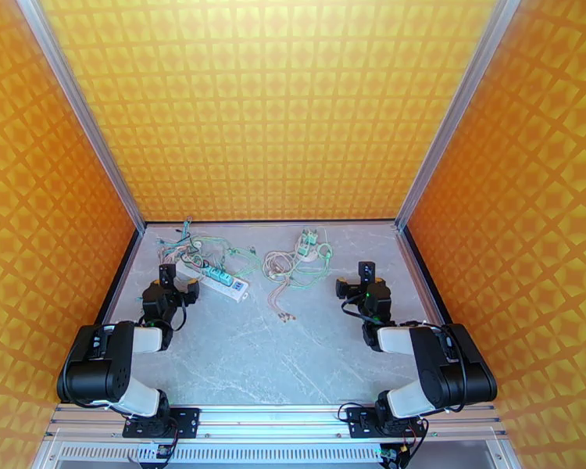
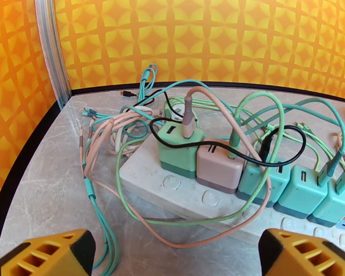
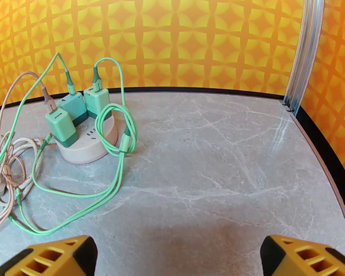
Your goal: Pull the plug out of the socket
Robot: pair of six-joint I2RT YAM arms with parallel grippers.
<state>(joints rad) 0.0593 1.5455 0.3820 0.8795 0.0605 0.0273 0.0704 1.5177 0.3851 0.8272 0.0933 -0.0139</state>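
Note:
A white power strip (image 2: 186, 192) (image 1: 215, 278) lies at the back left of the table, carrying a row of plugs: a green one (image 2: 179, 150), a pink one (image 2: 218, 169) and several teal ones (image 2: 301, 189), all draped in tangled cables. My left gripper (image 2: 172, 254) (image 1: 178, 281) stands open just short of the strip, nothing between its yellow fingertips (image 2: 48, 254). A round beige socket (image 3: 87, 143) (image 1: 309, 248) holds three green plugs (image 3: 78, 113) at the back centre. My right gripper (image 3: 177, 256) (image 1: 354, 284) is open, well to the right of it.
Loose pink and green cables (image 1: 281, 279) sprawl between the two sockets. Orange patterned walls and metal posts (image 3: 303, 51) enclose the marble table (image 1: 293, 345), with a black edge along the sides.

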